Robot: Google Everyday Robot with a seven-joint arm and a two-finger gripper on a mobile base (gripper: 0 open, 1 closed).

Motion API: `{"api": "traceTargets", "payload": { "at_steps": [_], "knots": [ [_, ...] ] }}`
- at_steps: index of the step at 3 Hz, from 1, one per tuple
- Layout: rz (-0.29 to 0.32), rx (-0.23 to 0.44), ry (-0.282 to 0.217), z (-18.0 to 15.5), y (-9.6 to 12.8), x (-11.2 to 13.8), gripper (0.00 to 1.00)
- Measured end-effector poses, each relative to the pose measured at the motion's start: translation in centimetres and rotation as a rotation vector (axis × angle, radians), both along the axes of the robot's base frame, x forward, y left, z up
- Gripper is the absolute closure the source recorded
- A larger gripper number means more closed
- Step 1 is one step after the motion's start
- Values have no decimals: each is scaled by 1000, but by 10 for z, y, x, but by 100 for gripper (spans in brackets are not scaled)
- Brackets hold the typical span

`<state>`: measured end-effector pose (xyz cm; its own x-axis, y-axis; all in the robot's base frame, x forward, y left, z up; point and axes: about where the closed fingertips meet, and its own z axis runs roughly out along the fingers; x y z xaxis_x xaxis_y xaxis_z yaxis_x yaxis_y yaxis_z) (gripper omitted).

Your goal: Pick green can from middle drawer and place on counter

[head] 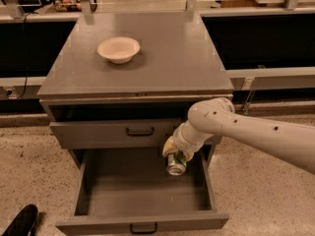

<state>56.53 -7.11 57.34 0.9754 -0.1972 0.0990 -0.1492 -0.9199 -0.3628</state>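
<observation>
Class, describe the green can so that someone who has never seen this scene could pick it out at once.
Find the grey cabinet, then its open lowest drawer. Over the drawer's right rear part hangs the robot's hand, at the end of the white arm, gripping the green can. It is the only small, shiny-ended cylinder here; the cream bowl sits up on the counter.

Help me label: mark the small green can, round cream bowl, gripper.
Small green can (176, 167): camera view, silver end.
Round cream bowl (118, 48): camera view, inner hollow.
Gripper (175, 156): camera view, between fingertips, over grey drawer (138, 194).
</observation>
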Motion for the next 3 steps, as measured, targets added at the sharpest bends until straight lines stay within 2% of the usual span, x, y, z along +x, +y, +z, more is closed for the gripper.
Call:
{"api": "traceTargets", "payload": {
  "at_steps": [1, 2, 3],
  "knots": [
    [65, -27, -12, 31, -10, 2, 100],
    [105, -43, -16, 44, -14, 3, 100],
    [105, -43, -15, 44, -14, 3, 100]
  ]
}}
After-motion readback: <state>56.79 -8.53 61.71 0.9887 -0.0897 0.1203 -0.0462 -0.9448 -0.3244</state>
